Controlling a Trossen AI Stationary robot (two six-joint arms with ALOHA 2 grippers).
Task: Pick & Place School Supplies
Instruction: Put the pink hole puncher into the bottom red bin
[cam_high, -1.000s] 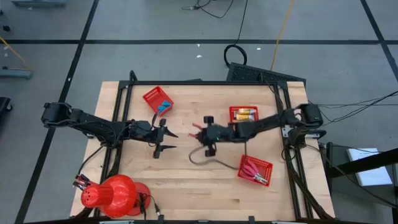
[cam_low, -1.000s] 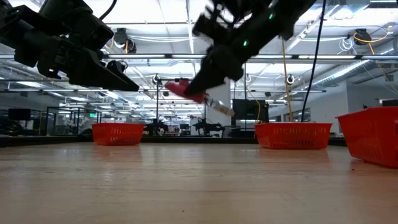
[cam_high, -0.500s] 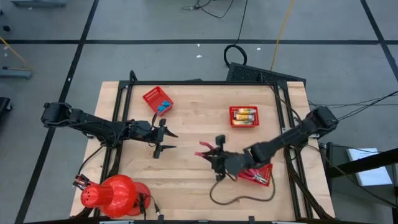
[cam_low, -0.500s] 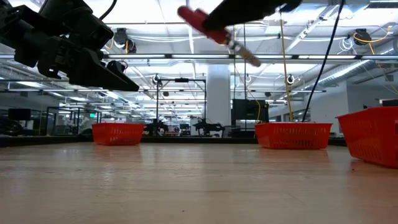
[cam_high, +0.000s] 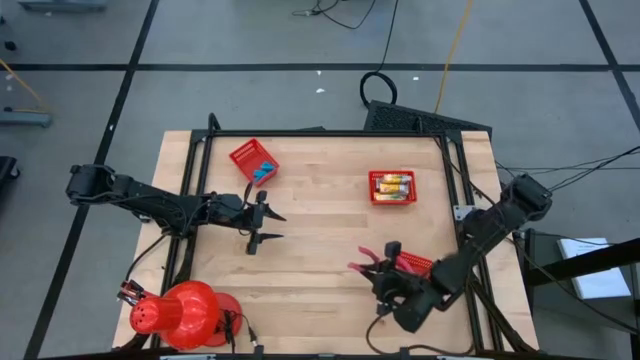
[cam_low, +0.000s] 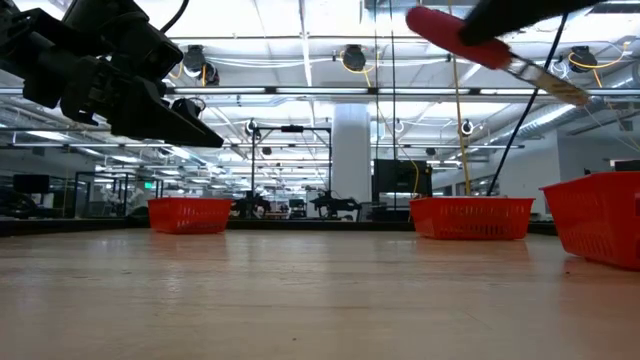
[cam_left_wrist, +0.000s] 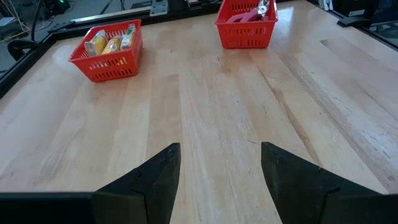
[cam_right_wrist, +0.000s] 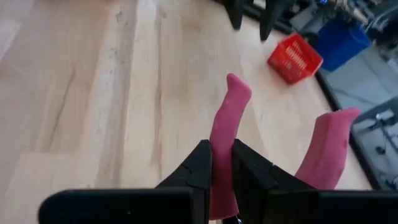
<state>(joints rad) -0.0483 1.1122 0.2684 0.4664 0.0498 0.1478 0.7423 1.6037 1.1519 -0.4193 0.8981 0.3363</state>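
Note:
My right gripper (cam_high: 380, 274) hovers over the table's near right part, shut on a red-handled pliers-like tool (cam_high: 362, 265), beside the red mesh basket of like tools (cam_high: 418, 264). In the low view the tool (cam_low: 480, 45) hangs high above the wood. My left gripper (cam_high: 262, 226) waits open above the table's left middle. A red basket with light-blue blocks (cam_high: 253, 160) stands on the far left. A basket with yellow-and-white packets (cam_high: 391, 186) stands on the far right. My right gripper (cam_right_wrist: 221, 148) pinches one of the tool's two red handles (cam_right_wrist: 227, 115) between its two fingers (cam_right_wrist: 199, 165). The handle runs on past the fingertips, and the second handle (cam_right_wrist: 326, 146) stands free beside it. The tool is lifted clear and tilted, its metal end (cam_low: 555, 85) lower.
A red cone-shaped object (cam_high: 185, 312) sits at the near left corner. Bare wood (cam_left_wrist: 217, 106) lies between the arms and across the table's middle. A black frame (cam_high: 320, 133) runs along the far edge.
My right gripper has carried the tool from the table's middle toward the near right, up to the basket of red tools, rising as it went. The arm has folded back toward the near edge.

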